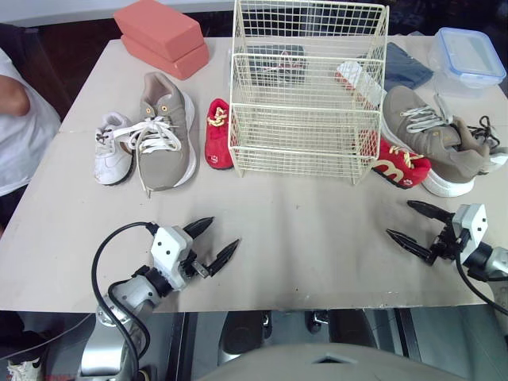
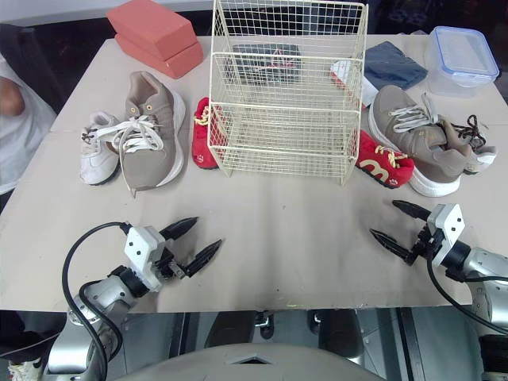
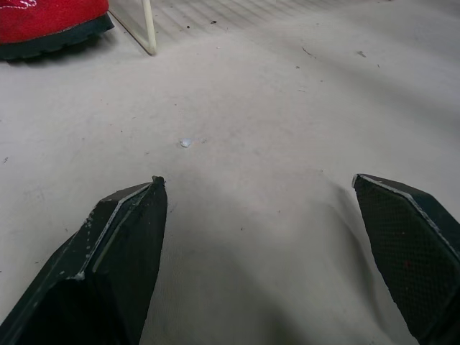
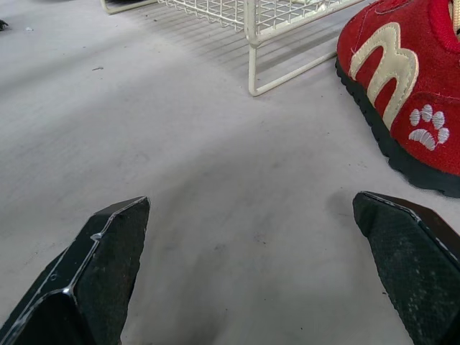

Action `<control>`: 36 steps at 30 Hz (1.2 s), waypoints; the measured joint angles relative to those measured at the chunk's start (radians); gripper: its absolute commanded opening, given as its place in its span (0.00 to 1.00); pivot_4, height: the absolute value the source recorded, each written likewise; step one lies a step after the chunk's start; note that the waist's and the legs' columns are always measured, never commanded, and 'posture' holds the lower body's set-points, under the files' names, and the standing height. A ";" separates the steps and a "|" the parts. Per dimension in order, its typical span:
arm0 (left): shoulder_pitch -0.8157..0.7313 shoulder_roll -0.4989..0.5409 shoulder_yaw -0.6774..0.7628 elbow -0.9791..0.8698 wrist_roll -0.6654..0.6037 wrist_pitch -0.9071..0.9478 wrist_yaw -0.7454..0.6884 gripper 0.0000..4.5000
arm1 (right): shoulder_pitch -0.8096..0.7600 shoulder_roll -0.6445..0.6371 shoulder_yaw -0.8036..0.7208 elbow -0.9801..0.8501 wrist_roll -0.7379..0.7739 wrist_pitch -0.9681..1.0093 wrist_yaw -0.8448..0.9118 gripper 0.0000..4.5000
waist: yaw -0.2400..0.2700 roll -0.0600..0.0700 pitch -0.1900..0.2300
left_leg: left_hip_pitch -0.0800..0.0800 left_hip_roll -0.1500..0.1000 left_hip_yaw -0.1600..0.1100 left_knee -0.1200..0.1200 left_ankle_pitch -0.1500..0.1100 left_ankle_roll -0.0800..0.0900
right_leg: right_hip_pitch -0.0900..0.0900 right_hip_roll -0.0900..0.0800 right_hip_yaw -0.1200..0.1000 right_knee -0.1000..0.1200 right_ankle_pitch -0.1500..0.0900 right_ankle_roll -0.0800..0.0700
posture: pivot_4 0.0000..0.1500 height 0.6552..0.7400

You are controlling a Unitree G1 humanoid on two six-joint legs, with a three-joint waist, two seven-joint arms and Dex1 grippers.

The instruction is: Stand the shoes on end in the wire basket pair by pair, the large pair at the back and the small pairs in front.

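Shoes (image 1: 163, 131) lying beside wire basket (image 1: 305, 105), left gripper (image 1: 224, 232) and right gripper (image 1: 399, 218) both spread wide, holding nothing

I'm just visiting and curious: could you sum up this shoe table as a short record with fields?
Basket: cream wire basket, centre, front part empty
Its left: small white sneaker, large tan lace-up sneaker, small red shoe, all lying flat
Its right: small red shoe with a cream M, large tan sneaker
Left gripper: open, empty, over the table
Right gripper: open, empty, near the M shoe
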 measured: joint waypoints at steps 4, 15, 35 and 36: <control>-0.011 0.000 0.000 0.011 -0.002 -0.002 -0.008 1.00 | 0.000 0.000 0.000 0.000 0.000 0.000 0.000 1.00 | 0.001 0.000 0.000 | 0.000 0.000 0.000 0.000 0.000 0.000 | 0.000 0.000 0.000 0.000 0.000 0.000 | 1.00 0.36; -0.019 0.000 0.001 0.022 -0.003 -0.009 -0.025 1.00 | 0.003 0.000 0.000 -0.006 0.000 0.000 0.000 1.00 | 0.001 0.001 -0.001 | 0.000 0.000 0.000 0.000 0.000 0.000 | 0.000 0.000 -0.001 0.000 0.000 0.000 | 1.00 0.36; -0.176 0.266 0.204 -0.155 -0.430 0.204 -0.253 1.00 | -0.289 -0.052 0.078 -0.318 0.110 0.174 -0.014 1.00 | -0.001 -0.001 0.004 | -0.003 0.000 -0.001 0.000 0.000 -0.001 | -0.001 0.001 -0.001 -0.001 0.001 0.000 | 1.00 0.36; -0.186 0.280 0.213 -0.161 -0.442 0.217 -0.260 1.00 | -0.314 -0.062 0.094 -0.328 0.109 0.194 -0.016 1.00 | -0.001 -0.001 0.004 | -0.003 0.000 -0.001 0.000 0.001 -0.002 | -0.001 0.001 -0.001 -0.001 0.001 0.001 | 1.00 0.36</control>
